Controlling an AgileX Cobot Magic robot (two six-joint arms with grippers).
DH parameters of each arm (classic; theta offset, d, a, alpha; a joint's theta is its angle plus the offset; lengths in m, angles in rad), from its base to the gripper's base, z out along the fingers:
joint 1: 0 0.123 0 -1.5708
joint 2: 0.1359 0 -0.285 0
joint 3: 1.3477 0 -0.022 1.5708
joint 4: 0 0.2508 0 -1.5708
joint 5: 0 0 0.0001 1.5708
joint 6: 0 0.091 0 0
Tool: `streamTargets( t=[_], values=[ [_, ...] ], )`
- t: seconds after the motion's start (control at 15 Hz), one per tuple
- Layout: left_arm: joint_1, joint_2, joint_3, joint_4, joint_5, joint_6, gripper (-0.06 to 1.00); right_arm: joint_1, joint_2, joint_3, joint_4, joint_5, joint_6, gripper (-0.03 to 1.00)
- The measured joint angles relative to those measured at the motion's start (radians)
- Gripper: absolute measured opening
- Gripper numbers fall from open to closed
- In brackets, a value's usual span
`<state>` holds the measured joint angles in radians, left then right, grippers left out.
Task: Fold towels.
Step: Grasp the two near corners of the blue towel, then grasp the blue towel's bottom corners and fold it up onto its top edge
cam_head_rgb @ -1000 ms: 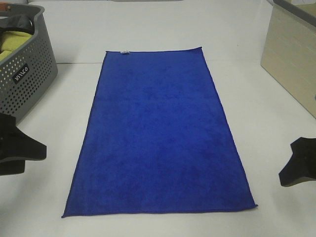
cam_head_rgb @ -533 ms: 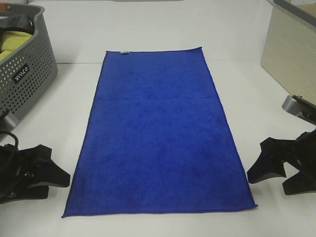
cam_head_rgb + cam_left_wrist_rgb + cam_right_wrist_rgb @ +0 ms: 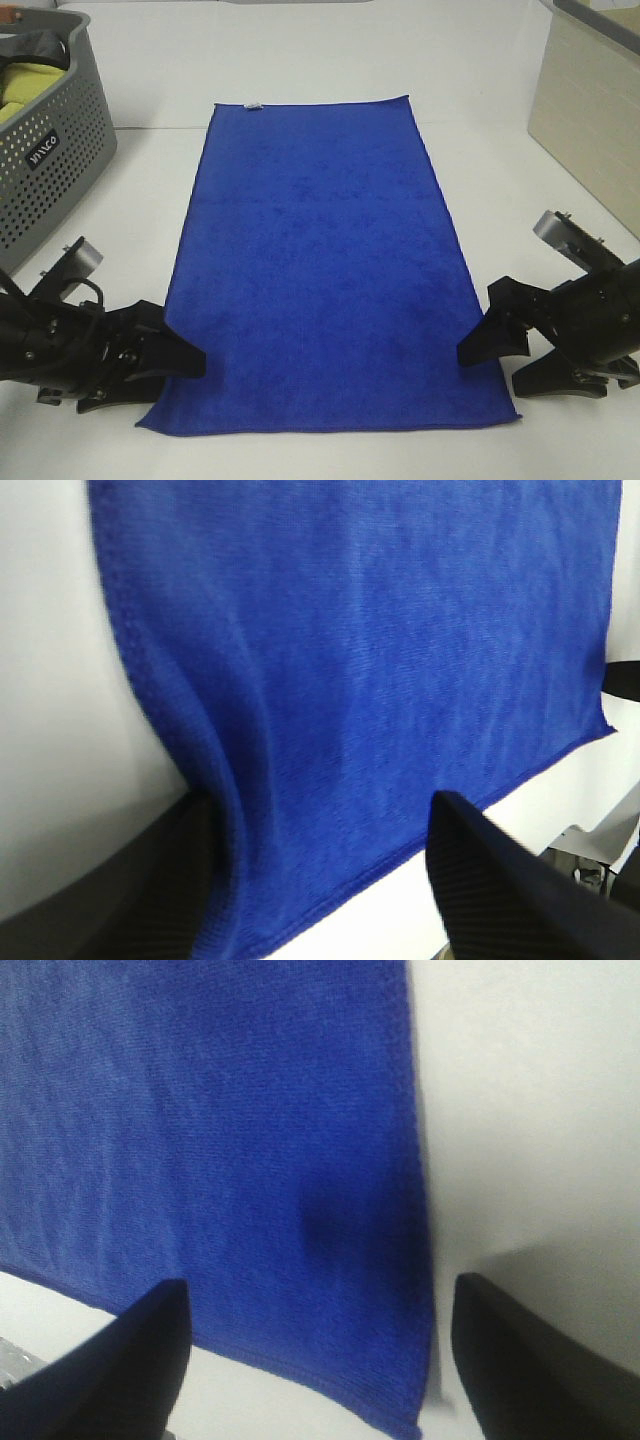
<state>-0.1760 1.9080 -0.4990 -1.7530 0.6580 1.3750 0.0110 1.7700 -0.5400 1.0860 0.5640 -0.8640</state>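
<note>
Left gripper: black fingers spread wide, straddling the towel's near-left corner. The hem bunches slightly against one finger and nothing is pinched yet.
Right gripper: fingers likewise apart, bracketing the near-right hem, apparently mirrored so both corners can lift together.
Royal-blue plush rectangular towel: flat and unfolded, lying lengthwise mid-table, with a small white tag on the far edge.
White table: supports the towel.
Grey perforated plastic basket: far left, well apart, holding a yellow-green cloth.
</note>
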Motion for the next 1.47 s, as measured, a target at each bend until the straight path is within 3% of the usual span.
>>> streamTargets(
  t=[0.13, 0.27, 0.47, 0.53, 0.6, 0.87, 1.27, 1.47],
  values=[
    [-0.02, 0.024, -0.02, -0.008, 0.019, 0.001, 0.6, 0.07, 0.026, -0.022, 0.025, -0.009, -0.013, 0.68],
    [-0.022, 0.03, -0.02, -0.011, 0.011, 0.001, 0.5, 0.107, 0.04, -0.038, 0.042, -0.029, 0.049, 0.6],
    [-0.022, 0.041, -0.02, -0.005, -0.032, 0.013, 0.11, 0.109, 0.047, -0.038, -0.002, -0.087, 0.112, 0.23],
    [-0.022, 0.041, -0.02, 0.0, -0.039, 0.023, 0.02, 0.109, 0.052, -0.038, -0.006, -0.099, 0.113, 0.1],
    [-0.022, 0.037, -0.019, 0.001, -0.042, 0.025, 0.01, 0.109, 0.053, -0.038, -0.007, -0.102, 0.114, 0.01],
    [-0.022, -0.062, 0.047, 0.008, -0.071, 0.026, 0.0, 0.109, 0.017, -0.011, -0.025, -0.091, 0.125, 0.0],
    [-0.022, -0.278, 0.312, 0.009, -0.067, 0.026, 0.0, 0.109, -0.203, 0.163, -0.033, -0.004, 0.157, 0.0],
    [-0.024, -0.359, 0.348, 0.013, -0.045, 0.026, 0.0, 0.109, -0.267, 0.184, -0.037, 0.009, 0.171, 0.0]
  ],
)
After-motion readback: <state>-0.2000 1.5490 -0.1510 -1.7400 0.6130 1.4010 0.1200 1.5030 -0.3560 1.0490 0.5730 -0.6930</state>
